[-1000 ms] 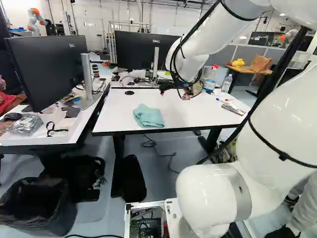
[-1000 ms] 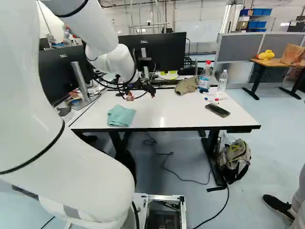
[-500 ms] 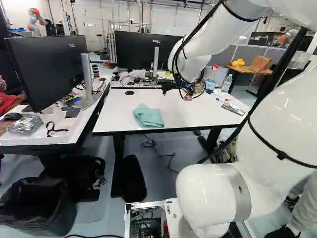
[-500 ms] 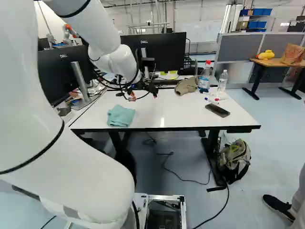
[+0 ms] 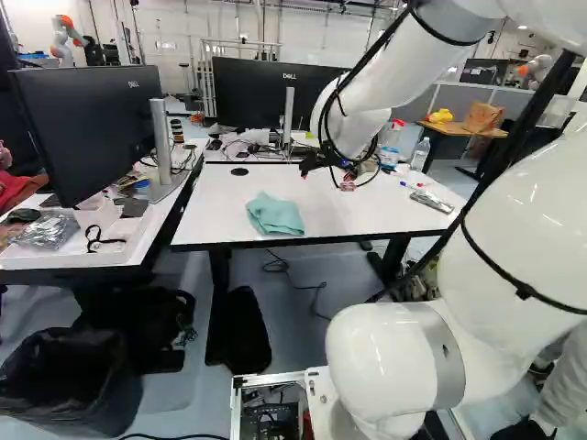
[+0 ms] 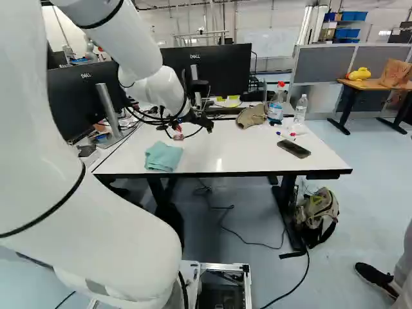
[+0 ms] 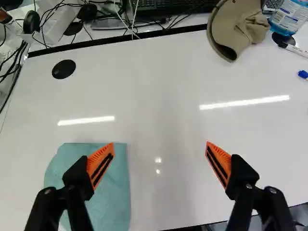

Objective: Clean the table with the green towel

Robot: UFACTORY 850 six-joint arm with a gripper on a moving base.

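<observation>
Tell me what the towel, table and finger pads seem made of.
Towel: soft matte fabric, judging by its loose folds; cotton or microfibre, I can't tell. Table: smooth, glossy top, probably laminate, since lights reflect in bright streaks. Pads: orange and ribbed, likely rubber or flexible plastic; the look leaves it open.

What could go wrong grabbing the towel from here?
The open black pincer is off-centre: in the wrist view only one finger overlaps the folded green cloth towel, so closing might miss or nudge it. The towel lies by the near edge of the white table, so a push could send it over.
</observation>
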